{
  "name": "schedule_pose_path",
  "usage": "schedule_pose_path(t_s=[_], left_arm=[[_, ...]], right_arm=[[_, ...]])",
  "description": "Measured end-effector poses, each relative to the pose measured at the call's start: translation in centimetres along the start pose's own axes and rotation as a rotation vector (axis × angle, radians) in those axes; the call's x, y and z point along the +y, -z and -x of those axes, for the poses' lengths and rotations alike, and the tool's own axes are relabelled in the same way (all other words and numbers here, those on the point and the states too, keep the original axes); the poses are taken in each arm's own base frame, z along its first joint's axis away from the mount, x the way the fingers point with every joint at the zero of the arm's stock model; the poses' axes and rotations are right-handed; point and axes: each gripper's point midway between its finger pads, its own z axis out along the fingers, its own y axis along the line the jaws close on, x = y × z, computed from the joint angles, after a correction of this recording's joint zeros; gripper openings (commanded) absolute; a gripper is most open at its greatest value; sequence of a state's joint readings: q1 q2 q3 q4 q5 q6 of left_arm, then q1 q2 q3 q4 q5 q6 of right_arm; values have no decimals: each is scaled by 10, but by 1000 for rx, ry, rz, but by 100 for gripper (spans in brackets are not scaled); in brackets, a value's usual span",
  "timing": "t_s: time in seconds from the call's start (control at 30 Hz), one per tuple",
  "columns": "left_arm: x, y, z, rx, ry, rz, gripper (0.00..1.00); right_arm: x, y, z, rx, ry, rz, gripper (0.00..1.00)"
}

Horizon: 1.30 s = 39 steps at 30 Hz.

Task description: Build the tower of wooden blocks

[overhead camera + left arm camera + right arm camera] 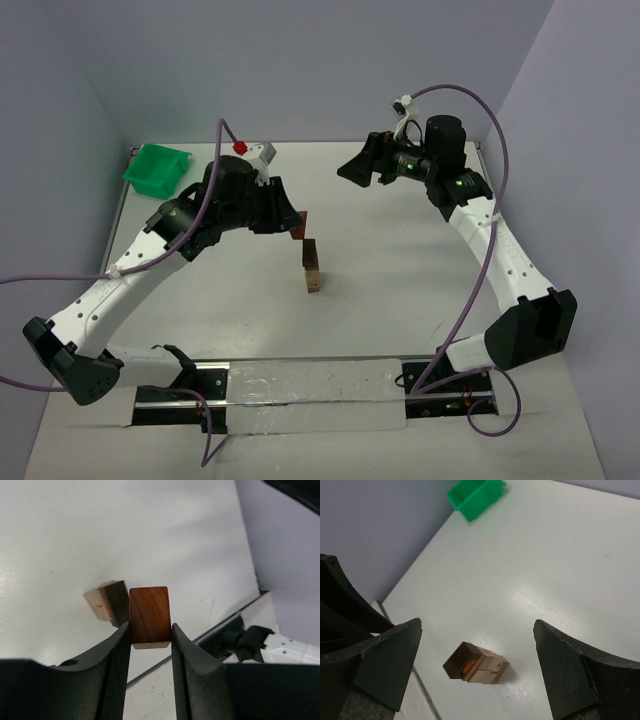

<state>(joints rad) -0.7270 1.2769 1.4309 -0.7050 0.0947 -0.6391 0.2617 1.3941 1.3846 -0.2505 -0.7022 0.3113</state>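
Note:
The tower (312,268) is a narrow upright stack of tan blocks with a dark brown block on top, at the table's middle. My left gripper (293,222) is shut on a reddish-brown wood block (301,224) and holds it in the air just up and left of the tower's top. In the left wrist view the block (149,616) sits between my fingers (118,650), with the tower (108,603) below to its left. My right gripper (358,166) is open, empty and raised at the far right. It looks down on the tower (476,664).
A green plastic bin (157,169) stands at the far left corner and also shows in the right wrist view (475,495). Purple walls close the table at back and sides. A metal rail (300,382) with the arm bases runs along the near edge.

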Motion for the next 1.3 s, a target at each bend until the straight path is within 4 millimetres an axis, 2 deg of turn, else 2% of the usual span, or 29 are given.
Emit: schedule_pose_path(t_s=[0.17,0.5,0.9,1.3], left_arm=[[21,-15,-10,33,57,115,0],[36,-40,-41,126,67,207,0],[35,-59,-68,199,34,234,0],[42,-66,-70,199,26,272,0]], right_arm=[[-16,7,-2,1,43,-96,100],[-29,10,-7,16,59,-163,100],[-32,11,-9,24,47,-183,100],[-31,11,-10,25,38,-179,100]])
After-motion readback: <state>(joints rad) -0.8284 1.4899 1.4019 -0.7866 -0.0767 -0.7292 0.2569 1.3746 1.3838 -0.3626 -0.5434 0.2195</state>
